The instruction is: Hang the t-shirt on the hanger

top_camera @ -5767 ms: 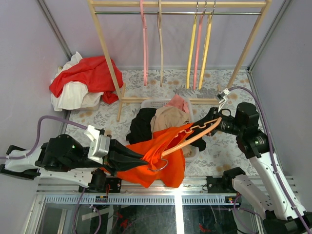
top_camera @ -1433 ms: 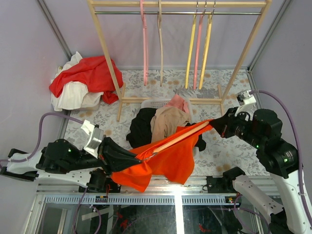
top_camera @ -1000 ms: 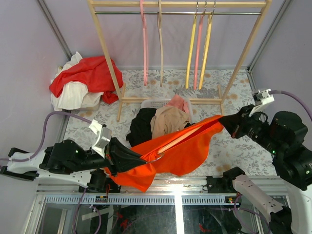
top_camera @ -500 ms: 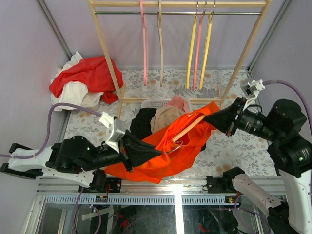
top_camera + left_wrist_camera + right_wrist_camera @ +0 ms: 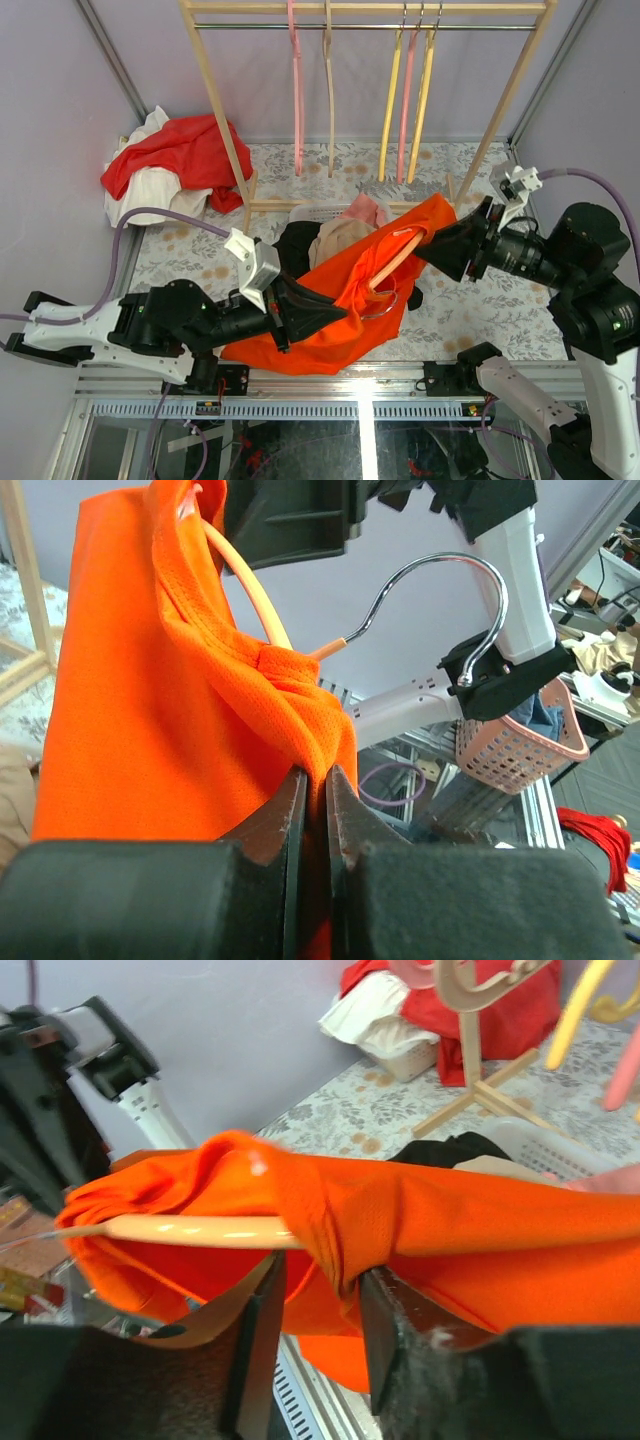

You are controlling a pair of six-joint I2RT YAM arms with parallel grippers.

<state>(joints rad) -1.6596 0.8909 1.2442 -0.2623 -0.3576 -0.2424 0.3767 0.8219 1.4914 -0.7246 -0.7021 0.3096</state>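
Note:
The orange t-shirt (image 5: 340, 290) hangs in the air between my two grippers, draped over the peach hanger (image 5: 397, 262). The hanger slants down to the left, and its silver hook (image 5: 384, 304) pokes out of the cloth. My left gripper (image 5: 335, 315) is shut on a fold of the t-shirt (image 5: 200, 710) just below the hook (image 5: 440, 570), its fingertips (image 5: 292, 798) pinching the cloth. My right gripper (image 5: 428, 250) is opening around the hanger's upper end and bunched shirt cloth (image 5: 345, 1250). The hanger's bar (image 5: 190, 1230) runs off to the left from that gripper (image 5: 320, 1295).
A wooden rack (image 5: 225, 120) at the back holds pink (image 5: 296, 100), tan (image 5: 329, 100) and yellow hangers (image 5: 392, 110). A white basket (image 5: 310, 212) of dark, tan and pink garments sits under the shirt. A red and white cloth pile (image 5: 185, 150) lies at the back left.
The right gripper swung the hanger out to the right, then back left and up. The left gripper moved right and forward with the cloth. The hanger now stands steeper with more shirt over it.

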